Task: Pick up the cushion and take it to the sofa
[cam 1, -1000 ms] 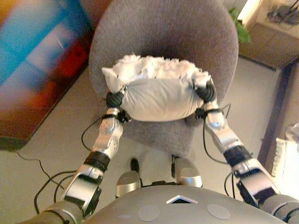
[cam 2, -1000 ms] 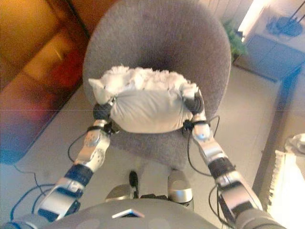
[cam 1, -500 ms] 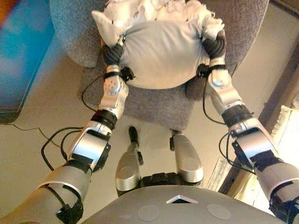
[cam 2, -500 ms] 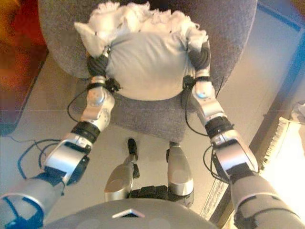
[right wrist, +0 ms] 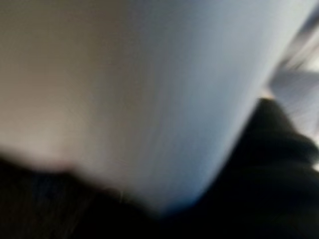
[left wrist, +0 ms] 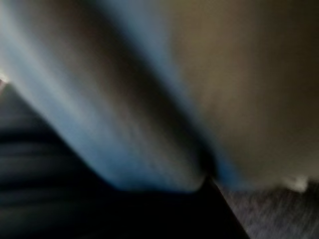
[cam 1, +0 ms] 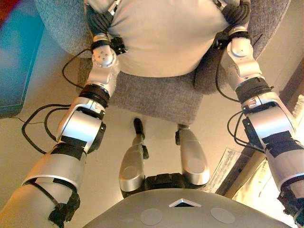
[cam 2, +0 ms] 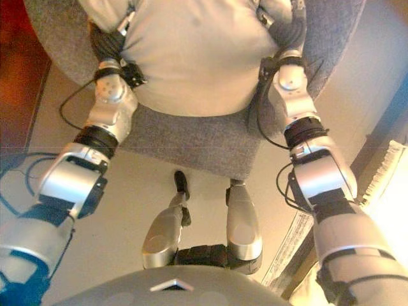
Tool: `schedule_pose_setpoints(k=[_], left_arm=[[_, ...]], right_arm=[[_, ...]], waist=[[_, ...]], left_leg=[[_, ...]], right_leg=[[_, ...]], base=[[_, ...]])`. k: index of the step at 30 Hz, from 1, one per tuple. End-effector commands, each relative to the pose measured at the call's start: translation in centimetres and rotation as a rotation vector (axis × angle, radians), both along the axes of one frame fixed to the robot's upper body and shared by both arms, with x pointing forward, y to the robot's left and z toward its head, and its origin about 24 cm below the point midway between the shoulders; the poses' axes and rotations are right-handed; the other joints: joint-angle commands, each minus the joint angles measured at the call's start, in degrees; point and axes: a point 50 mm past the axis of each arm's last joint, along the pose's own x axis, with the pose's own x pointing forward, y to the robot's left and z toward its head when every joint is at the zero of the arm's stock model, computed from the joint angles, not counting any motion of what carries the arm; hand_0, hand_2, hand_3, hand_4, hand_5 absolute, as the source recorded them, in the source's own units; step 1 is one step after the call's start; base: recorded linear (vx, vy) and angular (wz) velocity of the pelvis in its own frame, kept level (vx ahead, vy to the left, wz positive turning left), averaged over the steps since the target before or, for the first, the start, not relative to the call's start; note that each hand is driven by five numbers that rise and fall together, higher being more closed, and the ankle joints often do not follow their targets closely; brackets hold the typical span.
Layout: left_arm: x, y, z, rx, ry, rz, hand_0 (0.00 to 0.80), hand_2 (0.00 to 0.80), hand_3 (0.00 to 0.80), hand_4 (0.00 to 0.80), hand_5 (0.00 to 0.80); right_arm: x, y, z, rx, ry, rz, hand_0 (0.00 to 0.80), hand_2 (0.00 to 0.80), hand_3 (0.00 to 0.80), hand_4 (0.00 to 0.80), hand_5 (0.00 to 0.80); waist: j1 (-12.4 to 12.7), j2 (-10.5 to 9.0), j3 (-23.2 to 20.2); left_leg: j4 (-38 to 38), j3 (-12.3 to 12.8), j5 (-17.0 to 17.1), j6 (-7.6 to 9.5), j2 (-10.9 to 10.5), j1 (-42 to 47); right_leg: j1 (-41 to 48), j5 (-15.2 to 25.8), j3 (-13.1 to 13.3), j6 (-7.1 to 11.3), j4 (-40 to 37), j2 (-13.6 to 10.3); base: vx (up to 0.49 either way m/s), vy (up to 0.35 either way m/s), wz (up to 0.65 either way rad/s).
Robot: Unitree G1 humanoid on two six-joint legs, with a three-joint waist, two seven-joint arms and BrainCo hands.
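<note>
A pale grey cushion (cam 1: 164,38) rests between my two opened hands on the seat of a grey upholstered chair (cam 1: 156,97). My left hand (cam 1: 98,20) is against the cushion's left side and my right hand (cam 1: 239,14) against its right side. Beyond the dark ribbed covers and wrists, silver finger parts of both hands show against the cushion. The cushion's upper part runs out of the top of the eye views. In both wrist views the cushion (left wrist: 209,74) (right wrist: 124,74) fills nearly everything from very close.
The grey chair stands straight ahead, with its seat edge (cam 2: 191,146) just below the cushion. A blue and red object (cam 1: 14,57) lies on the floor to the left. A dark furniture edge (cam 1: 292,85) runs along the right, above pale floor tiles.
The whole picture has shifted, so the camera has moved. The cushion stays between both hands and now looks larger and higher in view, with its fluffy top cut off.
</note>
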Motion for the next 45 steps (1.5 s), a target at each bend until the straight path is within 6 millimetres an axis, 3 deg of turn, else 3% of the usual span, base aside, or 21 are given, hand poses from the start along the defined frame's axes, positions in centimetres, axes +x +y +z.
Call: schedule_pose_setpoints(k=[1, 3, 8, 12, 19, 25, 32, 37, 38, 42, 45], left_arm=[[-1.2, 7.0, -0.3, -0.064, 0.041, 0.361, 0.0, 0.0, 0.0, 0.0, 0.0], [-2.4, 10.1, -0.8, -0.116, 0.049, 0.489, 0.0, 0.0, 0.0, 0.0, 0.0], [-5.1, 14.4, -2.5, -0.212, 0.058, 0.645, 0.0, 0.0, 0.0, 0.0, 0.0], [-7.4, 16.3, -4.8, -0.287, 0.079, 0.732, 0.0, 0.0, 0.0, 0.0, 0.0], [-11.0, 19.0, -8.9, -0.358, 0.214, 0.876, 0.0, 0.0, 0.0, 0.0, 0.0], [-14.2, 20.5, -11.9, -0.333, 0.336, 0.948, 0.0, 0.0, 0.0, 0.0, 0.0], [-20.0, 21.6, -16.9, -0.294, 0.57, 1.055, 0.0, 0.0, 0.0, 0.0, 0.0], [-23.9, 21.4, -20.2, -0.341, 0.7, 1.124, 0.0, 0.0, 0.0, 0.0, 0.0], [-25.5, 21.2, -21.5, -0.353, 0.754, 1.136, 0.0, 0.0, 0.0, 0.0, 0.0], [-27.9, 19.8, -24.1, -0.364, 0.9, 1.114, 0.0, 0.0, 0.0, 0.0, 0.0], [-30.5, 17.7, -27.0, -0.334, 1.119, 1.003, 0.0, 0.0, 0.0, 0.0, 0.0]], right_arm=[[-0.6, -4.6, 2.5, 0.033, -0.081, -0.158, 0.0, 0.0, 0.0, 0.0, 0.0], [-1.1, -6.1, 3.2, 0.005, -0.104, -0.2, 0.0, 0.0, 0.0, 0.0, 0.0], [-2.8, -9.4, 3.5, 0.001, -0.132, -0.299, 0.0, 0.0, 0.0, 0.0, 0.0], [-4.2, -11.6, 3.8, 0.042, -0.183, -0.37, 0.0, 0.0, 0.0, 0.0, 0.0], [-6.4, -13.5, 4.7, 0.058, -0.279, -0.425, 0.0, 0.0, 0.0, 0.0, 0.0], [-8.7, -16.1, 3.4, 0.021, -0.257, -0.517, 0.0, 0.0, 0.0, 0.0, 0.0], [-13.1, -20.0, -2.0, 0.093, -0.177, -0.683, 0.0, 0.0, 0.0, 0.0, 0.0], [-15.5, -21.9, -3.5, 0.117, -0.144, -0.762, 0.0, 0.0, 0.0, 0.0, 0.0], [-16.5, -22.3, -4.7, 0.148, -0.131, -0.78, 0.0, 0.0, 0.0, 0.0, 0.0], [-18.1, -21.8, -9.0, 0.147, 0.025, -0.796, 0.0, 0.0, 0.0, 0.0, 0.0], [-20.3, -20.9, -15.2, 0.118, 0.307, -0.791, 0.0, 0.0, 0.0, 0.0, 0.0]], waist=[[0.07, -1.36, 2.99], [0.0, -1.22, 2.97], [0.75, -1.34, 2.59], [1.98, -1.25, 1.8], [2.71, -1.96, -0.84], [2.82, -2.7, -3.98], [2.72, -3.81, -7.02], [2.25, -4.26, -8.98], [1.83, -4.47, -10.01], [1.22, -5.0, -11.97], [0.65, -5.57, -13.49]], left_leg=[[8.73, -0.01, -6.91, -0.96, -0.05, 0.39], [9.18, 0.03, -7.06, -1.02, -0.28, 0.22], [9.59, -0.16, -7.59, -0.91, -0.83, 0.05], [9.35, -0.88, -8.24, -0.68, -1.45, 0.55], [8.12, -1.56, -8.89, -0.35, -1.98, 2.1], [7.11, -1.89, -9.57, -0.04, -2.07, 4.33], [6.74, -1.57, -10.72, 0.35, -1.71, 6.95], [6.51, -1.32, -11.34, 0.74, -1.69, 8.99], [6.57, -1.05, -11.59, 0.83, -1.7, 9.65], [6.95, -0.51, -12.05, 1.02, -1.77, 11.05], [7.23, 0.26, -12.14, 1.39, -1.58, 12.38]], right_leg=[[-5.6, -7.88, -0.85, 2.36, 10.21, -1.57], [-5.46, -8.32, -0.78, 2.25, 10.3, -1.74], [-4.52, -9.01, -1.67, 2.31, 9.92, -2.54], [-3.37, -9.53, -2.83, 2.35, 9.39, -3.21], [-0.78, -10.28, -4.42, 2.3, 7.86, -3.48], [1.79, -10.54, -4.76, 2.5, 6.19, -3.3], [5.28, -10.58, -4.81, 2.68, 4.45, -2.93], [7.26, -10.35, -4.42, 2.75, 3.6, -2.69], [8.16, -10.31, -4.12, 2.85, 3.29, -2.68], [9.96, -10.1, -3.49, 3.17, 2.88, -2.74], [11.56, -9.73, -3.03, 3.5, 2.64, -2.85]], base=[[0.003, 0.082, -0.02], [0.001, 0.089, -0.02], [-0.018, 0.026, 0.0], [-0.017, 0.006, 0.01], [-0.018, 0.009, 0.16], [0.022, 0.017, 0.11], [0.019, -0.009, -0.08], [0.035, 0.024, -0.15], [0.06, 0.047, -0.13], [0.044, 0.045, -0.08], [0.054, 0.042, -0.2]])
